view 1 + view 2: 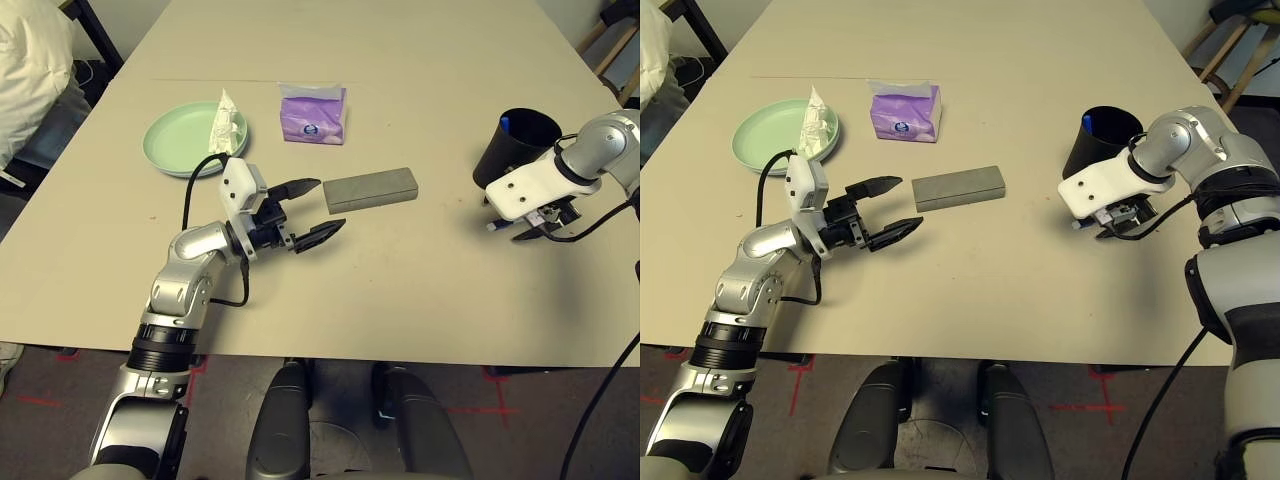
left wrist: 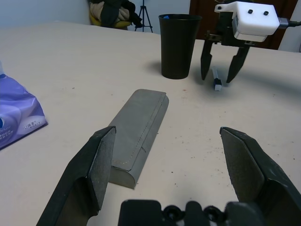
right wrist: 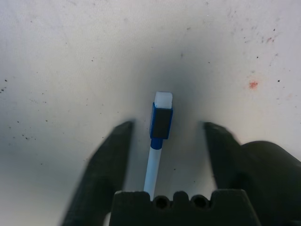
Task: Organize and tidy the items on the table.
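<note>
While both hands stand spread, one case, one cup, one pen show.

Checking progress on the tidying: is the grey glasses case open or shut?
Shut. The glasses case lies flat on the table with its flap closed along the stitched edge.

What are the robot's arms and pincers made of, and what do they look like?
Both forearms are silver metal with black joint rings. Each wrist carries a white boxy block, trailing black cables. The left gripper and right gripper each have two black, tapering fingers.
</note>
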You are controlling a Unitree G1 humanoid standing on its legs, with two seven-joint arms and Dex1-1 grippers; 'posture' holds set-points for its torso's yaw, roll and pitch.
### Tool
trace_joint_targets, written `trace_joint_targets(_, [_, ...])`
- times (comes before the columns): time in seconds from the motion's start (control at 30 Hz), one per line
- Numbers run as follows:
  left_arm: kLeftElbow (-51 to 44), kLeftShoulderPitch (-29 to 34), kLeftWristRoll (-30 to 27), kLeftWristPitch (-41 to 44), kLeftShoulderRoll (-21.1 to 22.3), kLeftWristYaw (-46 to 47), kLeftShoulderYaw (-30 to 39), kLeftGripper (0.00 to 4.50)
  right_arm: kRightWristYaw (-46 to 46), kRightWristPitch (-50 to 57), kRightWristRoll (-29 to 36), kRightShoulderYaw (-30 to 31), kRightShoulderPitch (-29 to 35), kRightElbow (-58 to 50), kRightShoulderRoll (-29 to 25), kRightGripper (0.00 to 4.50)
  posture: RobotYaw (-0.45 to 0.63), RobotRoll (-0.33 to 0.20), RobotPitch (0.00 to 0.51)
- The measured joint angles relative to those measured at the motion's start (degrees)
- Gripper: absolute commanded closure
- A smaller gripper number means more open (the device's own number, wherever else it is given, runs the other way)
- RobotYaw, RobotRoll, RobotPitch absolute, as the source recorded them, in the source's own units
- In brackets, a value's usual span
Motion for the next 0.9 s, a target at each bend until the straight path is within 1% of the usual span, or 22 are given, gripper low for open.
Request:
trace_joint_targets(0.03, [0.00,-0.01,0.05,0.00,0.00,0.00,0.00,0.00,0.04,0.01,0.00,0.00,0.00,0.01,0.00,2.82,0.23,0.000,0.231])
trace_joint_targets(0.1, [0.00,-0.01,0.20,0.00,0.00,-0.01,0.00,0.00,0.14,0.01,0.00,0.00,0.00,0.03,0.00,3.73,0.23,0.000,0.231])
trace_joint_targets(0.17, [0.00,-0.01,0.28,-0.01,0.00,-0.01,0.00,0.00,0.24,0.01,0.16,-0.13,-0.28,0.02,-0.14,4.40,0.23,0.000,0.228])
trace_joint_targets(0.2, [0.00,-0.03,0.30,0.00,0.00,-0.01,-0.01,0.00,0.36,0.03,0.16,-0.12,-0.49,0.02,-0.15,4.46,0.23,0.000,0.227])
trace_joint_targets(0.5, [0.35,-0.65,0.39,-0.01,0.00,-0.09,-0.04,0.00,2.37,0.75,0.36,-0.08,-0.33,0.12,-0.11,4.46,0.21,0.000,0.216])
trace_joint_targets(0.7, [0.68,-1.64,0.42,-0.17,-0.01,-0.53,-0.05,0.00,2.93,1.05,0.44,-0.11,-0.20,0.12,-0.18,4.46,0.21,0.000,0.218])
trace_joint_targets(0.8, [0.69,-1.64,0.42,-0.17,-0.01,-0.64,-0.07,0.00,2.98,1.03,0.77,-0.16,0.04,0.11,-0.33,3.79,0.21,0.000,0.218])
trace_joint_targets(0.9, [0.69,-1.64,0.42,-0.17,-0.01,-0.70,-0.08,0.00,3.03,1.01,0.99,-0.25,0.14,0.10,-0.67,2.68,0.21,0.000,0.219])
